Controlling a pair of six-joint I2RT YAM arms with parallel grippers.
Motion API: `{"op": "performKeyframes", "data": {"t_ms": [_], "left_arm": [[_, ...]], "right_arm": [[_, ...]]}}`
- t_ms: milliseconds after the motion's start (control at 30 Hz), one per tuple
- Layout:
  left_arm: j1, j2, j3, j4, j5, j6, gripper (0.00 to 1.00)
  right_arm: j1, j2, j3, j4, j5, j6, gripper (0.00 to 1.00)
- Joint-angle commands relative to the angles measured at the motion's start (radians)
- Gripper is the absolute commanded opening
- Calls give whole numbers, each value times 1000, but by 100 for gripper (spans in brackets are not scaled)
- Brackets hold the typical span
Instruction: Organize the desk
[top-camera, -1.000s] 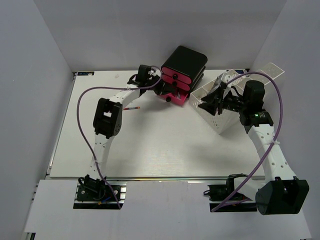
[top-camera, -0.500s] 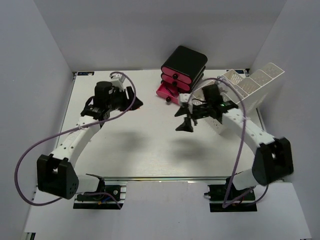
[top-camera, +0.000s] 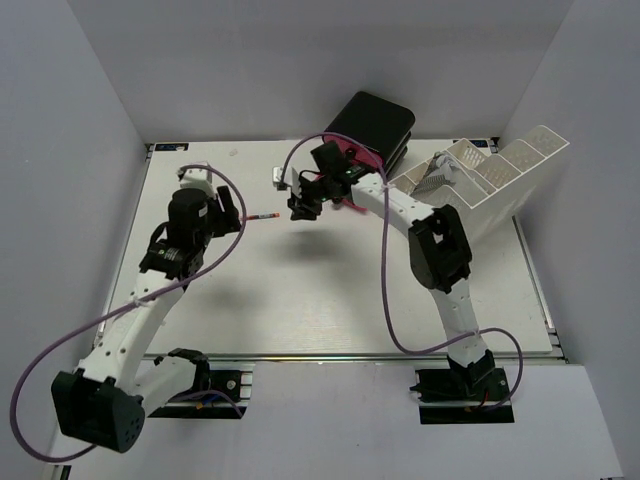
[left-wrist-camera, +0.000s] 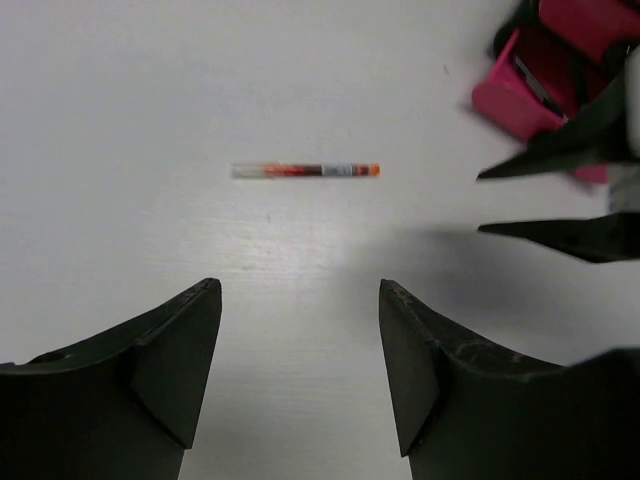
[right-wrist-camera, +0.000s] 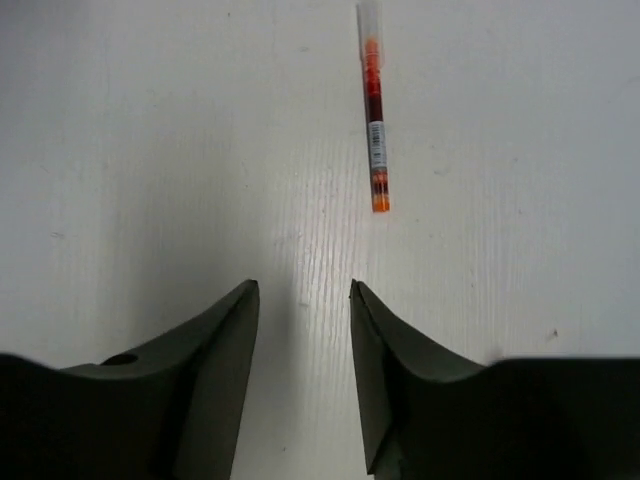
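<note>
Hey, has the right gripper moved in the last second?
Yes. The right gripper swung left from the white tray, past the black-and-pink drawer unit, toward the pen.

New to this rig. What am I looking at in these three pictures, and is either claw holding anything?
Two white robot arms are bolted at the near edge of a white desk. The wide picture looks down from above and behind them. The other two come from cameras on the wrists, so the dark wedges at the bottom are each arm's own fingers. On the desk lies a red pen, with a black-and-pink drawer unit at the back and a white perforated tray to its right. The left gripper and right gripper are both open and empty, each with the pen ahead of its fingers.
</note>
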Motion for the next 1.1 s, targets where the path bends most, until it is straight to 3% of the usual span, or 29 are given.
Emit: {"op": "performKeyframes", "data": {"t_ms": [0, 67, 233, 467, 567, 1067], "left_arm": [[2, -84, -17, 30, -156, 9, 74], [2, -120, -28, 47, -163, 10, 75], [2, -101, -13, 30, -141, 12, 75], [2, -74, -10, 28, -113, 13, 75], [2, -72, -11, 30, -116, 15, 75], [2, -80, -10, 30, -86, 16, 75]], "right_arm": [[24, 35, 45, 85, 31, -20, 44], [23, 79, 96, 108, 19, -8, 38], [26, 162, 143, 217, 79, 107, 40], [47, 269, 214, 222, 97, 136, 63], [53, 308, 263, 223, 97, 133, 68], [47, 391, 308, 297, 84, 193, 65]]}}
